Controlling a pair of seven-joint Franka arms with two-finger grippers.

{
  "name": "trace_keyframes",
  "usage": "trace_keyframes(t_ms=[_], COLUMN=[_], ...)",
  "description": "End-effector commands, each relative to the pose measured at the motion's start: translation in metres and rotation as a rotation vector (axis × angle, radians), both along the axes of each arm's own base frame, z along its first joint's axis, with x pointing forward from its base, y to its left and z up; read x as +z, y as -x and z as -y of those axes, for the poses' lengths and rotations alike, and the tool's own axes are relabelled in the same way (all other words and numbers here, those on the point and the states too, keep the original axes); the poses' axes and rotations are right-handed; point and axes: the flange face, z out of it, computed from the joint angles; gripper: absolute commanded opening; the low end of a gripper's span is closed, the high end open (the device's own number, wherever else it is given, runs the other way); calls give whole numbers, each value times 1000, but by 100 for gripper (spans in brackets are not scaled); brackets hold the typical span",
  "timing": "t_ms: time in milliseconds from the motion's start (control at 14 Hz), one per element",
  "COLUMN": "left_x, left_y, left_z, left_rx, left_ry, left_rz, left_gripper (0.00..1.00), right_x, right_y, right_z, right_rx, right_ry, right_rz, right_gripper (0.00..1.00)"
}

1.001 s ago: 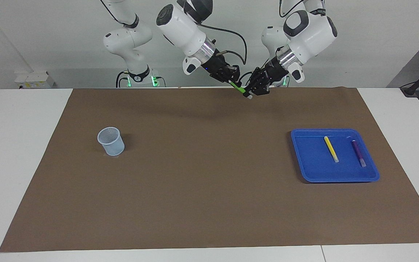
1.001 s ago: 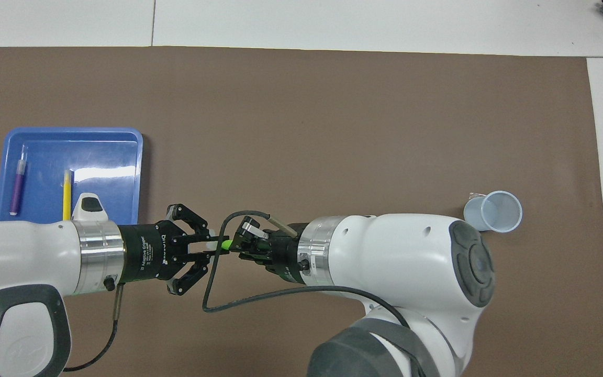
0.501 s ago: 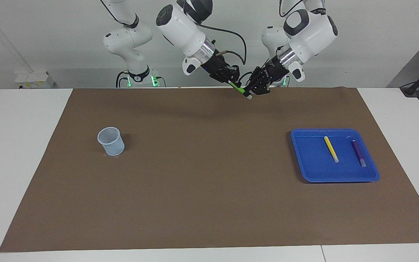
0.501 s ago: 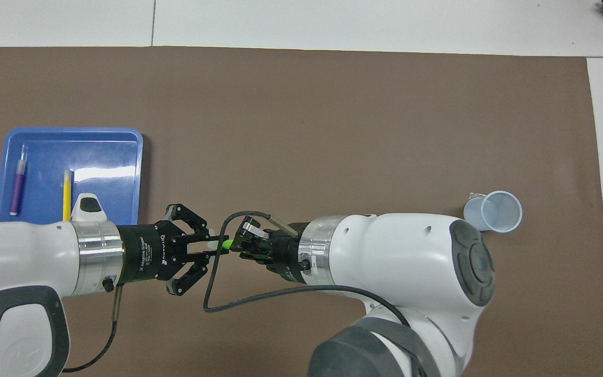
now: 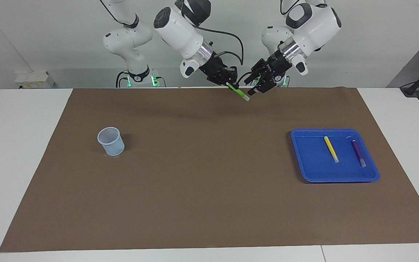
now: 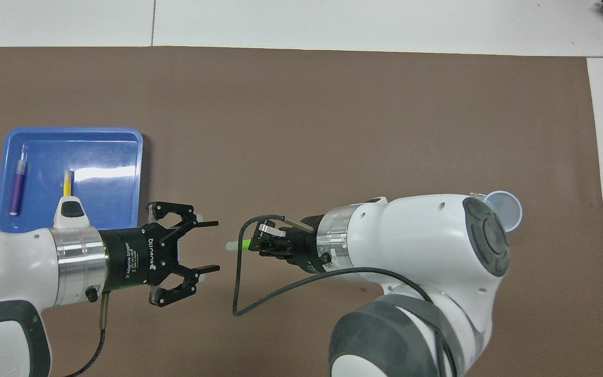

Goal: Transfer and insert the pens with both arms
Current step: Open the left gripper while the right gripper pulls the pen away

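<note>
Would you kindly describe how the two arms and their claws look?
Both arms are glossy white with grey joint caps and a silver wrist ring. The left claw is black with splayed links and white lettering; the right claw is smaller and black. A black cable loops from the right wrist.

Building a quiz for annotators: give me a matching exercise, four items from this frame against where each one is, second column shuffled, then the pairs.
Items
1. green pen
2. yellow pen
3. cup
4. left gripper

Places or states
A. stands on the brown mat toward the right arm's end of the table
B. open, holds nothing, up in the air apart from the pale tip of a pen
C. lies in the blue tray beside the purple pen
D. gripped by the right gripper, up over the mat

Pairs: 1-D, 2-C, 3-A, 4-B
</note>
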Motion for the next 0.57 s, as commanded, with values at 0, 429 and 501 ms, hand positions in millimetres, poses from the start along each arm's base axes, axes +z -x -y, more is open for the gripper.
trace_keyframes(t_ms=[0,429,501], left_x=[-7,-17,-16], left_y=[12,8,6], left_z=[-10,-65,-76], left_rx=[-174,-591,-685], left_ry=[-35,-254,-297], left_rz=[88,264,302], left_gripper=[67,67,67], right_x=[-3,-3,-3], right_y=[-13,-38,-41], right_z=[35,156,178], right_rx=[111,554,651], right_ry=[60,249,288], right_rz=[28,97,120], right_gripper=[0,0,0])
